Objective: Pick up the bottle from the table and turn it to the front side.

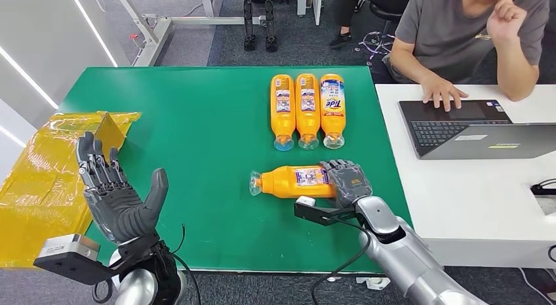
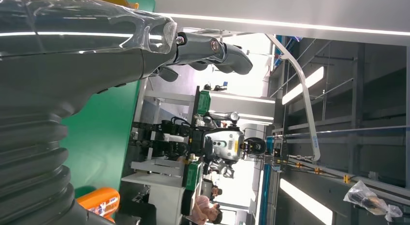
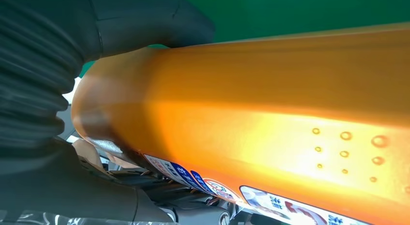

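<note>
An orange bottle (image 1: 292,181) lies on its side on the green table (image 1: 197,134), clear cap to the left, a small label facing up. My right hand (image 1: 346,180) wraps around its base end and grips it. Up close in the right wrist view the orange bottle (image 3: 270,109) lies against my right hand (image 3: 53,113), thumb over one side. My left hand (image 1: 115,193) is raised over the table's front left, fingers pointing up and spread, holding nothing. In the left wrist view my left hand (image 2: 72,80) has straight fingers.
Three more orange bottles (image 1: 307,108) lie side by side at the back of the table, caps toward me. Yellow plastic wrap (image 1: 49,174) covers the left edge. A person sits at a white desk (image 1: 472,187) to the right, hand on a laptop (image 1: 459,124).
</note>
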Available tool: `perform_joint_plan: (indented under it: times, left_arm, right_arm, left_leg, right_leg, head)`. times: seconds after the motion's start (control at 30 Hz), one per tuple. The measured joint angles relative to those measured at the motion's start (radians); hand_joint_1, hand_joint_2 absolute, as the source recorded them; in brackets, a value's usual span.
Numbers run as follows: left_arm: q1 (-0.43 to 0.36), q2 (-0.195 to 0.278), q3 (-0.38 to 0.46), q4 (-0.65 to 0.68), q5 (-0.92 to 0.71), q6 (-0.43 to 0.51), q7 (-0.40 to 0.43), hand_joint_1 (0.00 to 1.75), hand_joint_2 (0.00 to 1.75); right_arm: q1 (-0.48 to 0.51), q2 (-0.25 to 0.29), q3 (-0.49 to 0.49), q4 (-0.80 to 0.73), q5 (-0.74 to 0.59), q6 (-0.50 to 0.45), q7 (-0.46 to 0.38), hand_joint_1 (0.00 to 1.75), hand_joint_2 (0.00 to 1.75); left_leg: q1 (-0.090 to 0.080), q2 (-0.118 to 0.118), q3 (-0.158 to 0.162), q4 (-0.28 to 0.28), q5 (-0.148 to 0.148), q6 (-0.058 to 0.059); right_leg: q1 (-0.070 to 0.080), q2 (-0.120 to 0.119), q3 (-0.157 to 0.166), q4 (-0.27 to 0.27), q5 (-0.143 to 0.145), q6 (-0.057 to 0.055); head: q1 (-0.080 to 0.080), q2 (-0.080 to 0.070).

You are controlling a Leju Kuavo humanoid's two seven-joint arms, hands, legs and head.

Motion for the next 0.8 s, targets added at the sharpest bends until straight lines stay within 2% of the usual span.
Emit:
perform_joint_plan:
  times: [0.8]
  left_arm:
    - [0.0,0.0,0.0,0.0,0.0,0.0,0.0,0.0,1.75]
  right_arm:
    - [0.0,0.0,0.0,0.0,0.0,0.0,0.0,1.75,1.75]
  left_leg:
    - [0.0,0.0,0.0,0.0,0.0,0.0]
  right_leg:
    - [0.0,0.0,0.0,0.0,0.0,0.0]
  head:
    - [0.0,0.0]
